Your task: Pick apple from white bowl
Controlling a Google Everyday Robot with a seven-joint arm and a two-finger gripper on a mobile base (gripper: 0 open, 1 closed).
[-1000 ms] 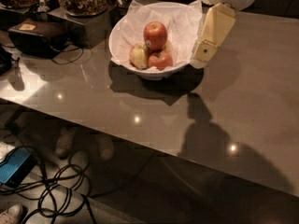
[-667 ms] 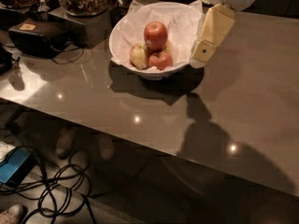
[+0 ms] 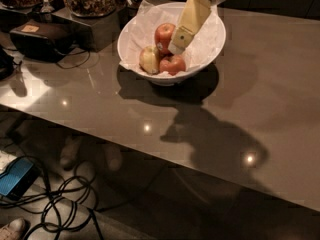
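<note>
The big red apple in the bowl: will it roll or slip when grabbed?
The apple is round and sits against the yellow-green apple and the smaller red apple in the white bowl, so a nudge would likely roll it. Its smooth-looking skin may slip. The claw hangs over the bowl, beside the apple.

3 apples [image 3: 164, 35] [image 3: 149, 59] [image 3: 172, 64] in 1 white bowl [image 3: 212, 49], 1 hand [image 3: 177, 46] over them.

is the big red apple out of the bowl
No, the apple sits in the white bowl with the gripper right beside it.
</note>
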